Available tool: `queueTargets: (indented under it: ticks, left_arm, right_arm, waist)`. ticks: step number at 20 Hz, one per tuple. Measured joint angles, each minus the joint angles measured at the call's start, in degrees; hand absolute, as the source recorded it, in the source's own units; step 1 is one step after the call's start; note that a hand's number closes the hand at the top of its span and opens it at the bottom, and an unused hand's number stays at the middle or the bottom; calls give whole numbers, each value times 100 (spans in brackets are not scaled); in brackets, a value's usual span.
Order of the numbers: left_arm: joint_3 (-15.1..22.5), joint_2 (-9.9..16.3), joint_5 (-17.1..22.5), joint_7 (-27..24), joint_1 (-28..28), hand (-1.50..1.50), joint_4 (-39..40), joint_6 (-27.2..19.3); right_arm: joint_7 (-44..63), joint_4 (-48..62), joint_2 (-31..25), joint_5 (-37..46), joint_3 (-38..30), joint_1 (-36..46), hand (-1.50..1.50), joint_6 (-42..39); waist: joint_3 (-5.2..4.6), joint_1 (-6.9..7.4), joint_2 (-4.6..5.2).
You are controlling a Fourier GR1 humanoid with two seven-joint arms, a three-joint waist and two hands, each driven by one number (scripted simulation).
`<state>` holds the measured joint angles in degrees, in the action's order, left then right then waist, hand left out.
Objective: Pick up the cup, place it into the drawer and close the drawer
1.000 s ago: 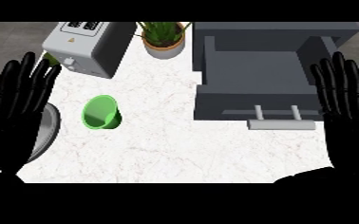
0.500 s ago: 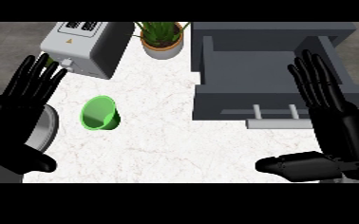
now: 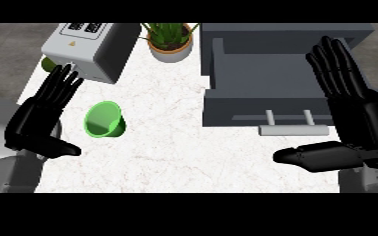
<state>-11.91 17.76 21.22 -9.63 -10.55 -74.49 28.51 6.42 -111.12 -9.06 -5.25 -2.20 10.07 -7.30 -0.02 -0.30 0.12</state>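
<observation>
Standing upright on the counter, the cup sits between two open hands, right hand overlapping the drawer.

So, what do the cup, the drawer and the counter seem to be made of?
The cup looks like plastic: an even bright green with a soft sheen and a thin wall. The drawer looks like painted metal or laminate, flat matte grey all over; its pale bar handle suggests metal. The counter looks like polished stone, perhaps marble: white with faint veins.
</observation>
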Motion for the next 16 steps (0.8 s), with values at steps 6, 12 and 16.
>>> queueTargets:
  ticks: [6, 12, 16]
  left_arm:
    - [-59, 64, -737, -977, -357, -150, 1453, 45]
    - [-97, 202, -1363, -2049, -873, -150, 3197, 73]
    - [-13, 170, -1775, -2683, -1086, -150, 4094, -135]
  right_arm:
    - [-63, 107, -7, 16, -67, 145, -150, -56]
    - [-96, 350, -64, 29, -192, 357, -150, -92]
    - [-119, 396, -86, -9, -243, 397, -150, -152]
  waist:
    - [-3, -9, 2]
    - [-4, -26, 8]
    - [-5, -37, 12]
